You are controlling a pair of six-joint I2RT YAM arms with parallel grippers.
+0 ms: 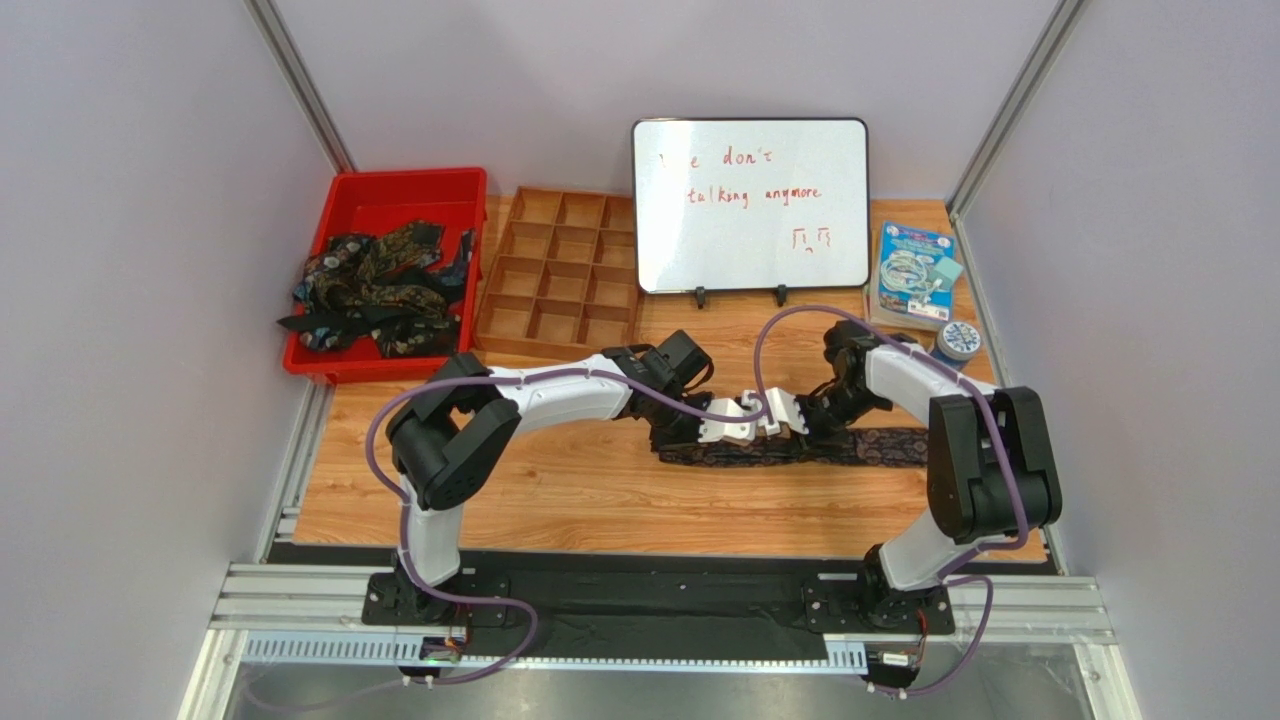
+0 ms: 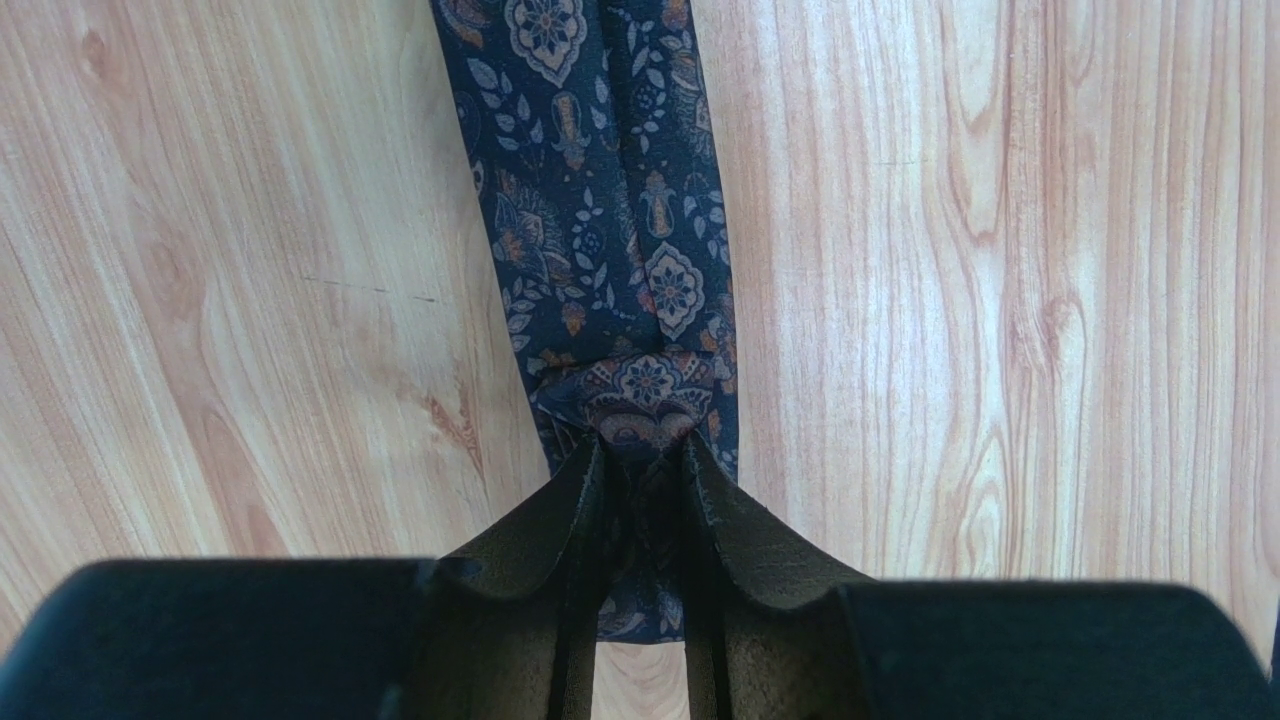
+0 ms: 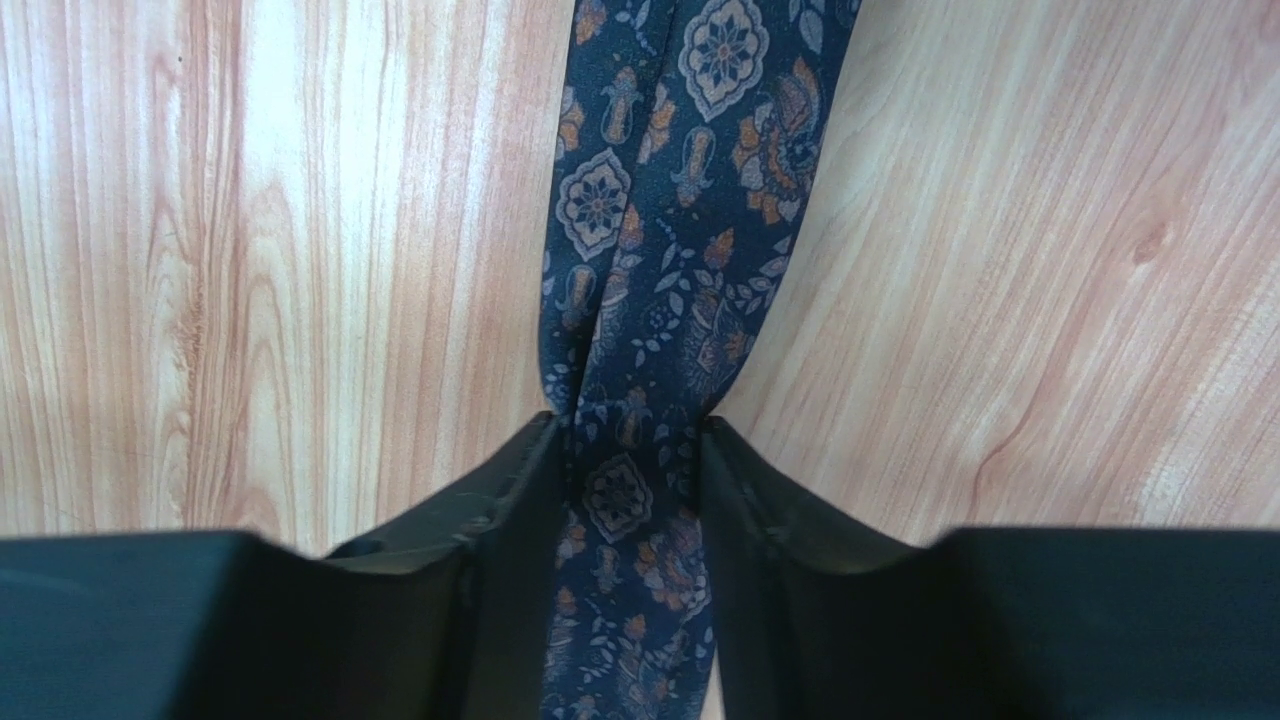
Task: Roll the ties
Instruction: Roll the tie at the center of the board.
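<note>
The wooden table (image 1: 601,495) is carrying six items. One tie (image 1: 887,446) is lying across its middle, running left to right. A red tray (image 1: 394,183) is sitting at the back left corner, its left side appearing to overhang the edge. A compartmented organizer (image 1: 559,285) is sitting just beside the tray, on its right. A whiteboard (image 1: 751,203) is standing upright on a stand at back centre. A blue box (image 1: 917,273) is lying at back right, with a round lidded tub just in front of it.

Your top view hides the middle of the tie (image 1: 887,446) under both arms (image 1: 736,417), wrist views crop it at the top edge, first word on the whiteboard (image 1: 751,203) washed out, binned ties (image 1: 376,285) too tangled to count
</note>
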